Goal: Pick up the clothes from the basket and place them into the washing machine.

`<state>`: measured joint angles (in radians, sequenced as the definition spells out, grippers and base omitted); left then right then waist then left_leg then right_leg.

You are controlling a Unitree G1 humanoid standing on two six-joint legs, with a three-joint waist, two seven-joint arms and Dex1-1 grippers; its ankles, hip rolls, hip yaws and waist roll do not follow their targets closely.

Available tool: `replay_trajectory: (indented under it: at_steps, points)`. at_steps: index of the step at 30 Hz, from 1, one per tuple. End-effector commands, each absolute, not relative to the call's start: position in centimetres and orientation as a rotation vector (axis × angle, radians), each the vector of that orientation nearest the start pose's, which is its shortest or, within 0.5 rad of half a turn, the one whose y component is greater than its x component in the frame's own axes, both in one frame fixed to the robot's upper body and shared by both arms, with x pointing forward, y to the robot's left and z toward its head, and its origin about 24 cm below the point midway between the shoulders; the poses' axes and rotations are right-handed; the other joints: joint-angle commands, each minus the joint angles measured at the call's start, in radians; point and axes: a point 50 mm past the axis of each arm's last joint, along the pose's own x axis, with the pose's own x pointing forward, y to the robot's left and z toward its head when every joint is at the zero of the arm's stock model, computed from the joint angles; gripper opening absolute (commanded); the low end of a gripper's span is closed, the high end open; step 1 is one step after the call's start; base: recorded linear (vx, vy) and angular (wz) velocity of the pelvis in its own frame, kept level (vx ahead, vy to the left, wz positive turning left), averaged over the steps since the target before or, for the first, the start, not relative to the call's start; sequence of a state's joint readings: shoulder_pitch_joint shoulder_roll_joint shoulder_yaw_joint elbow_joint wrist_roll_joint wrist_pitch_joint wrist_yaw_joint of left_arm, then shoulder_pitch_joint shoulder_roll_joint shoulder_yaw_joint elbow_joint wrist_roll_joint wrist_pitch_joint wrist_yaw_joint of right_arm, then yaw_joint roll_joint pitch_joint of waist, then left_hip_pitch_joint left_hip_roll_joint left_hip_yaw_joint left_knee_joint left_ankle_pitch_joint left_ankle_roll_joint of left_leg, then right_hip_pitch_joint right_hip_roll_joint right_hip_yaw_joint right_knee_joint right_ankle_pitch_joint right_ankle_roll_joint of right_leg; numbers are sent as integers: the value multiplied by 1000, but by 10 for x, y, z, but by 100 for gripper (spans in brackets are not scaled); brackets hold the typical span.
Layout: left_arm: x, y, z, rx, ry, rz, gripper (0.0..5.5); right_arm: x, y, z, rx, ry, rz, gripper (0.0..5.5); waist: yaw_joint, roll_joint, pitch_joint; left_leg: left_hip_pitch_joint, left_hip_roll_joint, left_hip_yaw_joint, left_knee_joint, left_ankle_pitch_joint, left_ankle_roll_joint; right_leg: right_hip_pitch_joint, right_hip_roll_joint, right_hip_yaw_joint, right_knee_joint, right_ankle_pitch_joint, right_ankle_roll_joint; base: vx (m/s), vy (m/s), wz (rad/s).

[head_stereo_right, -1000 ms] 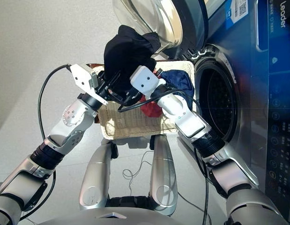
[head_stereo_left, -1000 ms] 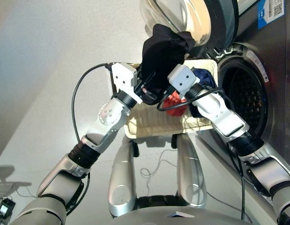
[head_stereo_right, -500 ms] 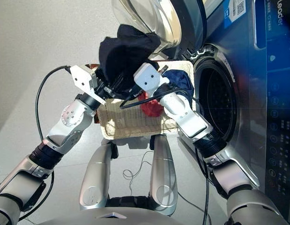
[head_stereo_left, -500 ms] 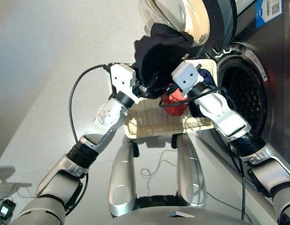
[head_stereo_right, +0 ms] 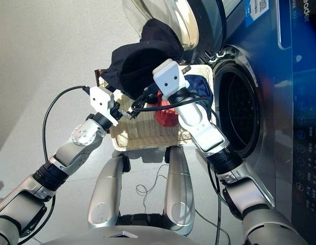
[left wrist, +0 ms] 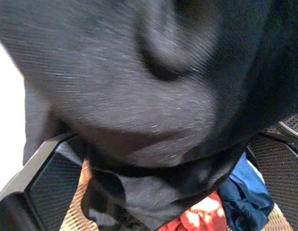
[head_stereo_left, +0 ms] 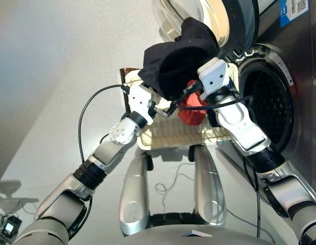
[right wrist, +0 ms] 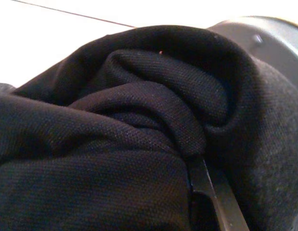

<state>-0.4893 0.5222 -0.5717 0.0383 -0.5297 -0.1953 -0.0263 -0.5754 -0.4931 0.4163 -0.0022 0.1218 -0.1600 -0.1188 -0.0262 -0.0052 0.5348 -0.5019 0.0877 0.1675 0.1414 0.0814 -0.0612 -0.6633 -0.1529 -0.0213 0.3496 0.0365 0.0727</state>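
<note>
Your right pincer [head_stereo_left: 191,87] gripped the black garment [head_stereo_left: 175,61], lifted above the basket [head_stereo_left: 168,133] beside the washing machine [head_stereo_left: 270,102]. Your left pincer [head_stereo_left: 165,109] gaped wide beneath the cloth. The coral-red garment [head_stereo_left: 191,108] and navy garment [head_stereo_right: 198,88] lay in the basket.

- A pale grey floor [head_stereo_left: 55,76] carries the brown stand under the cream wicker basket [head_stereo_left: 168,135], set just beside the dark washing machine [head_stereo_left: 295,92].
- Thin cables [head_stereo_left: 170,184] trail across it.
</note>
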Motion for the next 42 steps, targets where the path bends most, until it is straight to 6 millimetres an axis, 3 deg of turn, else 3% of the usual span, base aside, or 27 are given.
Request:
replay_trajectory:
  at_steps: [1, 6, 15, 19, 23, 27, 36, 42]
  points:
    - [287, 90, 159, 58, -491, -644, 550, 292, -108, 221, -334, -846, 328, 0, -16, 19, -15, -41, 18, -19, 140, -83, -16, 70, -18, 33, -64, 5, 82, 0, 0, 0]
    - [287, 88, 157, 36, -494, -617, 550, 306, -131, 177, -250, -656, 202, 0, -20, 22, -15, -50, 18, -24, 149, -88, -16, 68, -18, 30, -55, -3, 82, 0, 0, 0]
    - [285, 81, 159, -58, -523, -595, 550, 322, -178, 85, 77, -284, -152, 0, -24, 40, -15, -64, 14, -37, 163, -100, -17, 62, -21, 23, -36, -22, 82, 0, 0, 0]
    - [284, 80, 162, -89, -538, -585, 550, 321, -195, 68, 107, -224, -283, 0, -23, 45, -15, -79, 13, -42, 171, -98, -18, 49, -19, 23, -28, -24, 79, 0, 0, 0]
    - [282, 74, 168, -103, -563, -593, 550, 324, -208, 68, 124, -227, -432, 0, -16, 54, -15, -103, 11, -52, 200, -111, -17, 30, -18, 25, 0, -38, 76, 0, 0, 0]
    - [281, 67, 173, -117, -577, -609, 550, 332, -233, 82, 201, -270, -607, 0, -6, 69, -15, -142, 12, -62, 242, -127, -19, -6, -15, 25, 46, -59, 72, 0, 0, 0]
    - [282, 55, 180, -147, -572, -648, 550, 334, -322, 141, 444, -424, -1037, 0, 28, 105, -15, -281, 14, -77, 361, -169, -16, -141, -6, 37, 160, -100, 67, -7, -5, 41]
    - [281, 50, 181, -163, -564, -670, 550, 309, -381, 165, 529, -489, -1251, 0, 37, 126, -15, -365, 20, -83, 427, -190, -20, -238, -3, 45, 233, -120, 63, 0, 0, 0]
